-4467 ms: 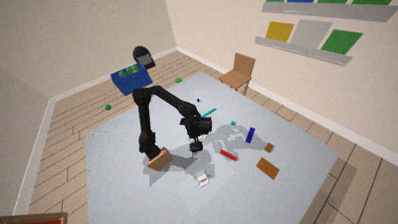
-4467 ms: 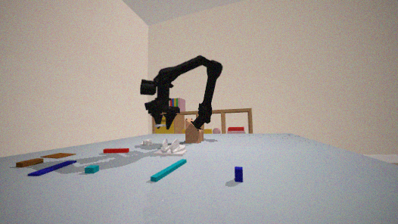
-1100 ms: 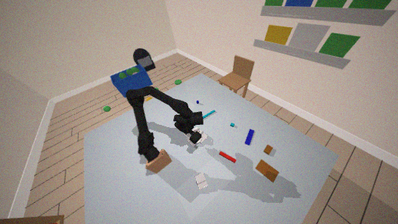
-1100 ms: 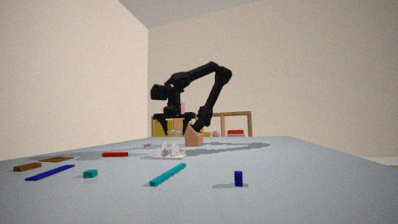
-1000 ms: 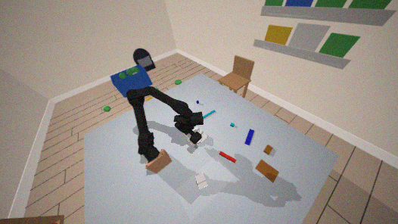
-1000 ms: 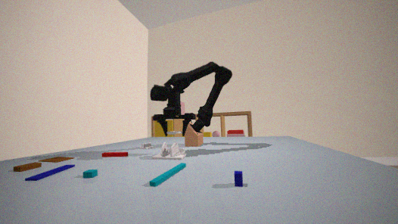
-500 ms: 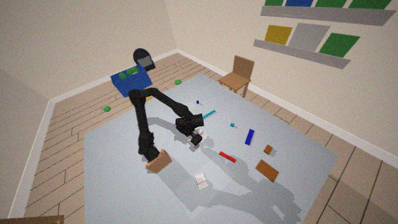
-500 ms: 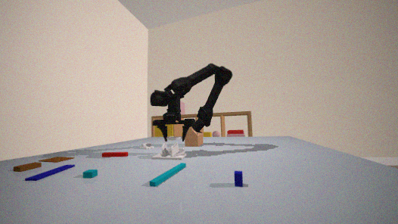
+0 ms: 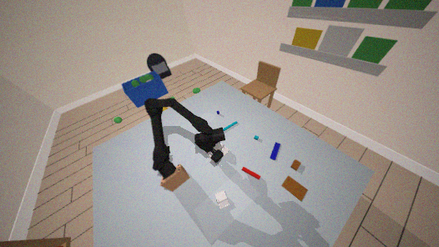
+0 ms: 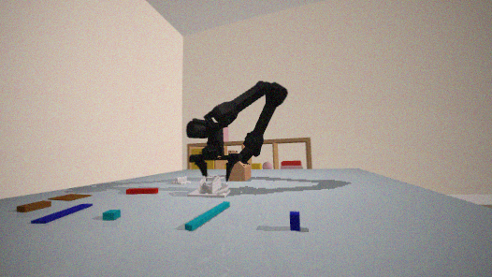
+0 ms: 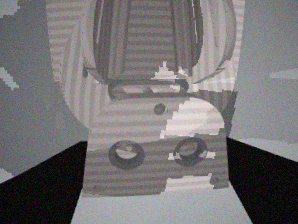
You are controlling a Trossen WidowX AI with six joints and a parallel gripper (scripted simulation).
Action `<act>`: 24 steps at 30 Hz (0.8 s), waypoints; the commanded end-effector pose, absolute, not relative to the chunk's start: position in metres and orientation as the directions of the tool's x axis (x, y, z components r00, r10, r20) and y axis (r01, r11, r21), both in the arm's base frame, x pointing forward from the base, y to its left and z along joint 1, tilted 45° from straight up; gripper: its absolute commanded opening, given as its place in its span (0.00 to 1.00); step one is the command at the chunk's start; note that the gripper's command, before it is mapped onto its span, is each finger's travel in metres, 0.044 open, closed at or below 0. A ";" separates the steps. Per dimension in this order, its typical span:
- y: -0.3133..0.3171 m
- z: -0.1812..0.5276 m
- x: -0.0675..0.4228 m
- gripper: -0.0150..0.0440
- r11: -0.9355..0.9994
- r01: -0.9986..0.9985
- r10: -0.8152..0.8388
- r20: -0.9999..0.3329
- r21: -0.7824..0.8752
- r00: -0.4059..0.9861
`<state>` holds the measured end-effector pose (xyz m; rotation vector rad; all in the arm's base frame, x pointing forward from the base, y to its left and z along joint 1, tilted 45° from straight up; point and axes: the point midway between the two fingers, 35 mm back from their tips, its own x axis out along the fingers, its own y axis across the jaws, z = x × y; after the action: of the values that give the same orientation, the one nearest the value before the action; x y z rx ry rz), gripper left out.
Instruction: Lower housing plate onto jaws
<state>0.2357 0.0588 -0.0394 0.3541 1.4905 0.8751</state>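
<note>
A pale blue mat bears the white assembly. The gripper pinches the housing plate above the assembly. Only the wrist view shows the plate's two large holes; the exterior view shows a red bar beyond the assembly's side.

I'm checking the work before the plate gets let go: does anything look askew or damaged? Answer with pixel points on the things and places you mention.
Nothing looks plainly damaged. The white plate [image 11: 157, 122] is gripped between the fingers of the hand [image 10: 216, 178], over the white assembly; whether it sits level, I can't tell.
</note>
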 end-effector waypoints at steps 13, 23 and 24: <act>0.064 -0.044 0.233 0.85 0.656 -0.279 0.693 -0.706 0.701 -0.145; 0.066 -0.046 0.233 0.85 0.658 -0.273 0.693 -0.706 0.702 -0.145; 0.066 -0.046 0.233 0.85 0.658 -0.273 0.693 -0.706 0.702 -0.145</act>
<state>0.2329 0.0650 -0.0456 0.3609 1.4954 0.8730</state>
